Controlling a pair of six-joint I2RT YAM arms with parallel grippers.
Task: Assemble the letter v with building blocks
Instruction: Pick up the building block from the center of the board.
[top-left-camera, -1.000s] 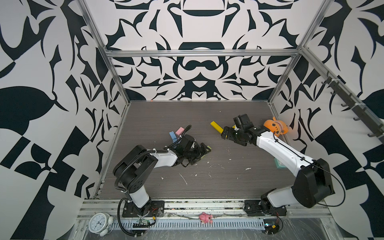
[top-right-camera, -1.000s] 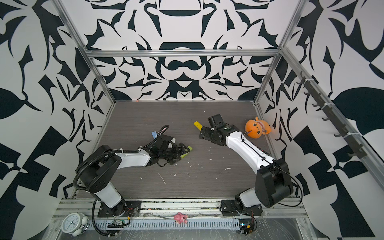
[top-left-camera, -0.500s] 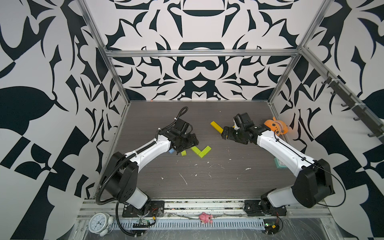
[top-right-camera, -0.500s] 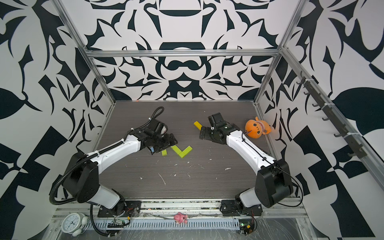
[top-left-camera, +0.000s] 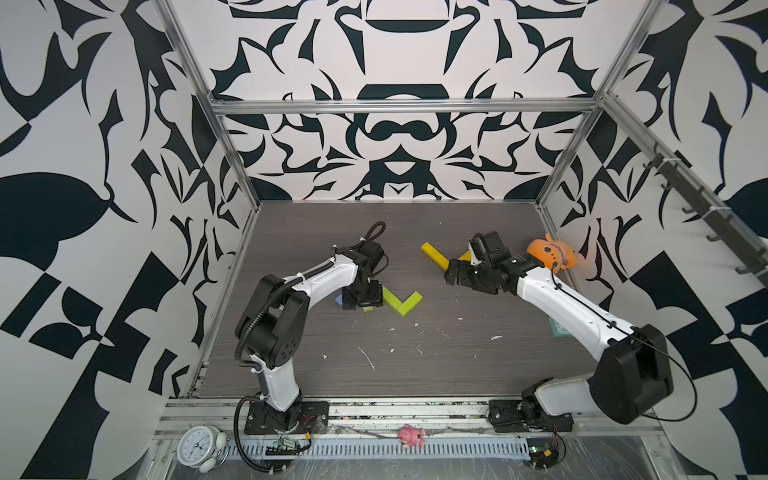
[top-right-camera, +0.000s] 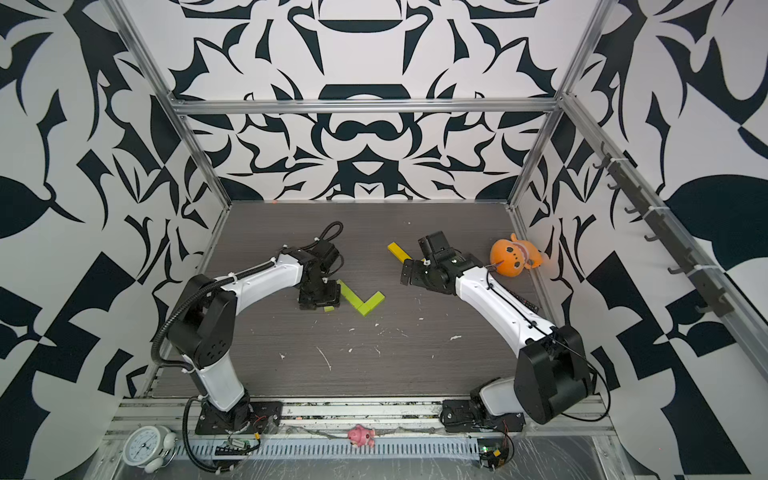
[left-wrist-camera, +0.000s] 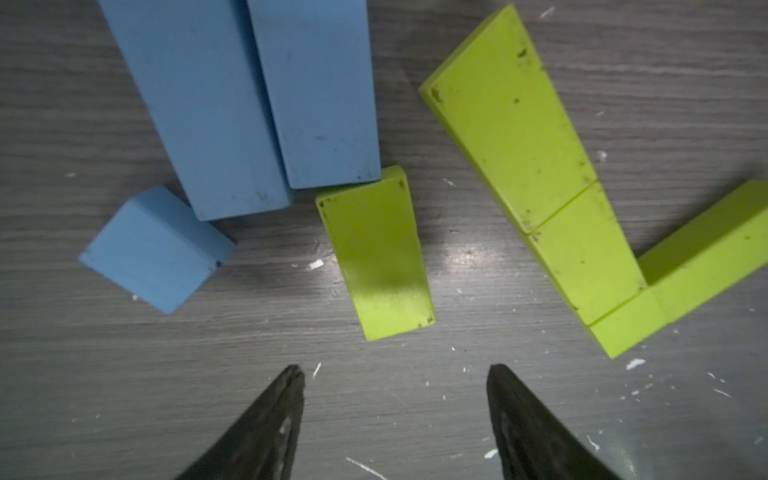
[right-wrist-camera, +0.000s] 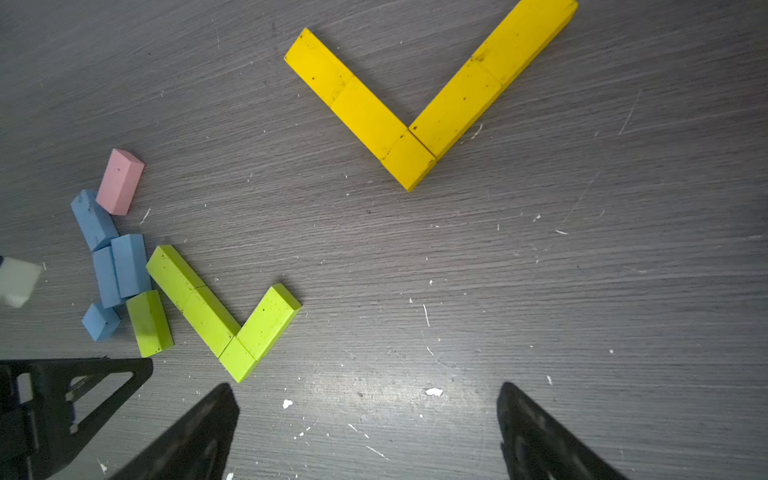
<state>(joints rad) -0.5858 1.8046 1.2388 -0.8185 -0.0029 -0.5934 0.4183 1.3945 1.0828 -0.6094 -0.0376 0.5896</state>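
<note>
Lying complete near the right gripper (right-wrist-camera: 365, 388), which gapes wide and empty, the yellow V (right-wrist-camera: 409, 160) seems done, while the lime V (right-wrist-camera: 208, 316) lacks a block on its short stroke, and the left gripper (left-wrist-camera: 395, 370), parted and empty, hovers by the loose lime block (left-wrist-camera: 376, 253)

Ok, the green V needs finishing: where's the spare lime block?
In the left wrist view the spare lime block lies flat on the left arm's side, between the light blue blocks and the green V's longer arm, ahead of the left gripper.
</note>
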